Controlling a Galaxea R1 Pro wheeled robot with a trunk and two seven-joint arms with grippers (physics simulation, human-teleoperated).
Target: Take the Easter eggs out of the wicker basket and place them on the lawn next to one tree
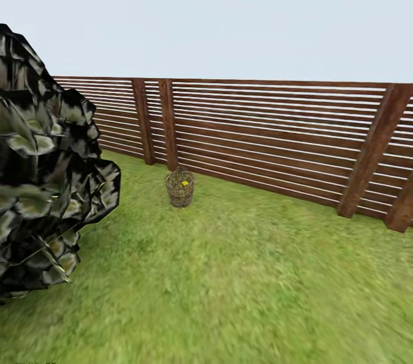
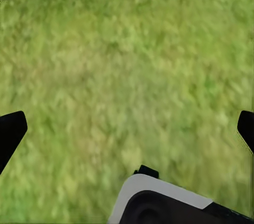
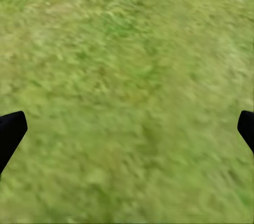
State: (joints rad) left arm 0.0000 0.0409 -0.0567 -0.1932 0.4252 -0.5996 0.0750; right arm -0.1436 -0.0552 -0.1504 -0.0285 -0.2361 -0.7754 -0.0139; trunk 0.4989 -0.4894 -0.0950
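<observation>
The round brown woven wicker basket [image 1: 180, 188] stands upright on the patchy green lawn [image 1: 241, 272], well ahead of the robot and a little left of the middle of the head view, just in front of the brown slatted wooden fence [image 1: 275, 134] and near its paired posts. Inside it a spot of yellow [image 1: 184, 183] shows through the rim, which I take to be at least one of the small yellow Easter eggs; how many lie there is too small to tell. Nothing yellow lies on the grass around it.

From the basket outward: a dark, glossy-leaved bush [image 1: 46, 180] crowds the left of the head view, nearer to the robot than the basket is, and open grass runs between robot and basket.

The left gripper [image 2: 127, 128] looks down on bare grass, its dark fingertips [image 2: 10, 131] set far apart at the edges of the wrist view, so the jaws are spread and hold nothing. The right gripper [image 3: 127, 128] is the same: fingertips [image 3: 10, 131] wide, only grass between.

The relation that matters is plain enough: the basket lies straight ahead and far beyond either arm's reach, so neither arm is meaningfully nearer yet. My judgement is that the base must drive forward, bearing slightly left and keeping clear of the bush, before any reaching begins.
</observation>
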